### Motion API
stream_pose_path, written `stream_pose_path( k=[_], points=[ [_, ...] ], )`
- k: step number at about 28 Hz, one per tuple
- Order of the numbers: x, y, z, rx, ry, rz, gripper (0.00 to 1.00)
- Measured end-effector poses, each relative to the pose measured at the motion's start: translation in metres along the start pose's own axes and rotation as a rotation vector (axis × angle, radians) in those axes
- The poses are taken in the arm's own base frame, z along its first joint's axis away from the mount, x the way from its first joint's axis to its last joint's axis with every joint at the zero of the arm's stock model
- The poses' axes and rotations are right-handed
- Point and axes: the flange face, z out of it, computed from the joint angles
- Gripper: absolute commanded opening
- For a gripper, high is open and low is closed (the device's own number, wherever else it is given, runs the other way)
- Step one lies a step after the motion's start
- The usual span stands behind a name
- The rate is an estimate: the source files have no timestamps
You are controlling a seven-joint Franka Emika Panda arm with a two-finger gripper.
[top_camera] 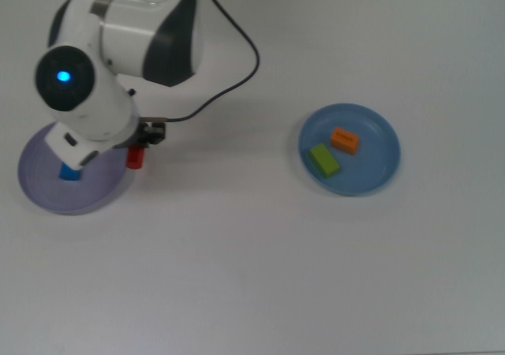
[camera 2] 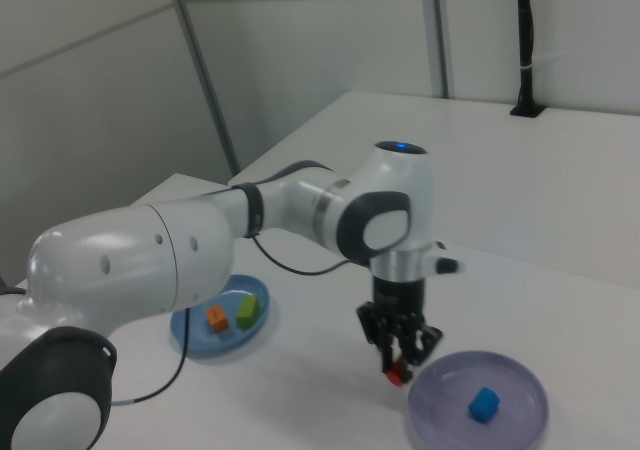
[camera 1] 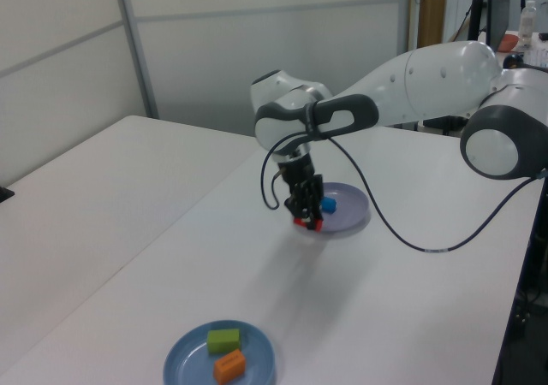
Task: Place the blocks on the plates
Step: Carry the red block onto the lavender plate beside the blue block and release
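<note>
No readable text, labels, brands, numbers or signs on anything in view.

Top view: straight down over white table (top_camera: 260, 268). Left, right views: oblique, opposite ends; all share both plates.

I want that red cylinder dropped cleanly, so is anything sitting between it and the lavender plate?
Nothing visible. The hand holds the small red cylinder right at the round pale lavender plate's near rim. The small blue block lies farther in, leaving bare plate in between.

Bright, even light, soft shadows
</note>
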Motion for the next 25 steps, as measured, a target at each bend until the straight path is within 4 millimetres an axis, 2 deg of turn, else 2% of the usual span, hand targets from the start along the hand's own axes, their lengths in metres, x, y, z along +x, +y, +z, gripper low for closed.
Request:
stream_pose_path(
  k=[5,9,11,13,14,18,19,20,25],
  points=[
    [-0.004,0.048,0.000,0.001,0.048,0.040,0.00],
    [0.000,0.064,0.007,-0.004,0.083,0.057,0.01],
    [0.003,0.064,0.012,-0.006,0.085,0.057,0.05],
    [0.006,0.063,0.019,-0.007,0.082,0.054,0.17],
    [0.008,0.063,0.022,-0.007,0.080,0.053,0.34],
    [0.011,0.063,0.032,-0.006,0.070,0.052,0.77],
    [0.011,0.064,0.032,-0.006,0.070,0.054,0.95],
    [0.011,0.066,0.032,-0.006,0.071,0.057,1.00],
    [0.009,0.071,0.031,-0.005,0.074,0.060,1.00]
  ],
)
